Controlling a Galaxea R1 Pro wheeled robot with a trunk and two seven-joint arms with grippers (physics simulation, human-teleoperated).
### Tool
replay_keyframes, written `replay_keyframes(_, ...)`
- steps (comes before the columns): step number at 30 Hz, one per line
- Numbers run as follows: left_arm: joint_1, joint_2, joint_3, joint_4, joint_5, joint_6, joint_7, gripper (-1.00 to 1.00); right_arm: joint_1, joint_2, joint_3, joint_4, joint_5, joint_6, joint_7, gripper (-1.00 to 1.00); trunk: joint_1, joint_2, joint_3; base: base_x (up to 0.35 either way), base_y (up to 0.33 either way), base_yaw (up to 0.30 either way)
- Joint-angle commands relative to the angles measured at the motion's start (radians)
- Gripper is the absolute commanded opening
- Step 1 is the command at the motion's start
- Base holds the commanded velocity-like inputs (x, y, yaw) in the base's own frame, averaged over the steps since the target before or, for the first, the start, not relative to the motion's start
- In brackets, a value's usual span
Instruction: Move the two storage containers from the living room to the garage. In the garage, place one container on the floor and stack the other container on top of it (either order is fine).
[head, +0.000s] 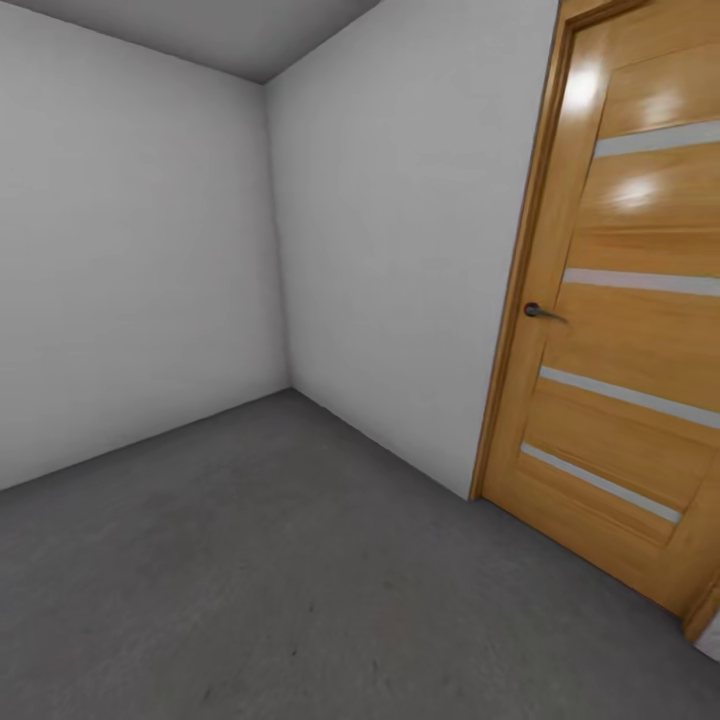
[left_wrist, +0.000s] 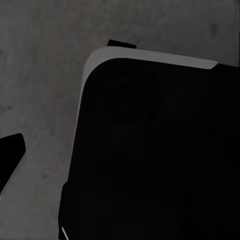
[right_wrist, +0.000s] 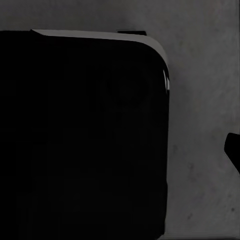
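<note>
The head view looks into the garage: its floor (head: 250, 580) is dark grey, rough and mottled like concrete, running to a far corner where two plain pale grey walls (head: 390, 230) meet. On the right stands a glossy wooden door (head: 630, 330) with pale horizontal slats and a dark lever handle (head: 540, 312). No writing is legible anywhere. In both wrist views a large black rounded body (left_wrist: 160, 155) hangs above the same grey floor; whether either claw is wide or narrow, I cannot tell.
</note>
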Motion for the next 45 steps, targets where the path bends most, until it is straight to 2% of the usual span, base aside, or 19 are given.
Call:
replay_keyframes(1,0.000,0.000,0.001,0.000,0.005,-0.007,0.001,1.00,-0.001,0.000,-0.001,0.001,0.000,-0.005,0.000,1.00,0.000,0.000,-0.001,0.007,0.000,-0.277)
replay_keyframes(45,0.000,0.003,0.006,-0.003,0.010,-0.014,-0.003,1.00,-0.001,-0.001,0.003,0.001,0.006,-0.005,0.000,1.00,0.000,0.000,-0.001,0.000,0.000,-0.280)
